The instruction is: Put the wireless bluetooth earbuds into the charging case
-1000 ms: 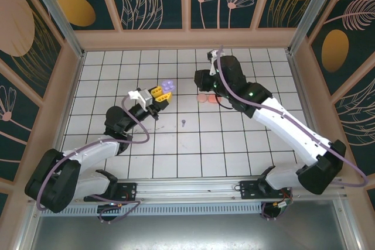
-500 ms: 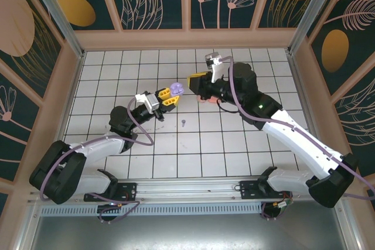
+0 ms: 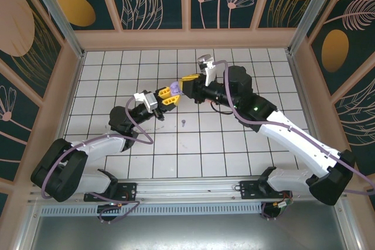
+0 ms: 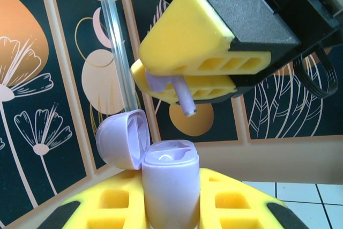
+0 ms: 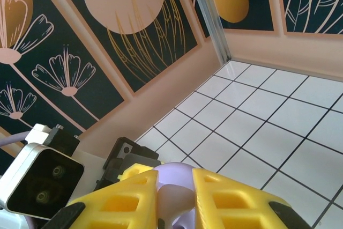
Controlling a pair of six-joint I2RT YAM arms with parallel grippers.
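Observation:
My left gripper [image 3: 169, 96] is shut on the lilac charging case [image 4: 171, 186], holding it upright above the tiles with its lid [image 4: 120, 138] swung open to the left. Just above the case's open top hangs a lilac earbud [image 4: 181, 96], stem down and apart from the case. My right gripper [image 3: 187, 82] is shut on this earbud [image 5: 174, 199], which sits between its yellow fingers [image 4: 198, 41]. From the right wrist, the lilac case [image 5: 174, 172] lies straight beyond the bud. A second small lilac earbud [image 3: 184, 123] lies loose on the white tiles, nearer the arm bases.
The two grippers meet in mid-air over the middle of the tiled floor [image 3: 234, 144]. The left arm's wrist camera housing [image 5: 40, 178] sits close to the right fingers. Low peach walls [image 3: 187, 39] and metal corner posts [image 3: 53, 16] ring the floor.
My right gripper has swung left with the earbud, from over the floor's middle-right to just above the case. The left gripper has lifted and tipped the case slightly toward it.

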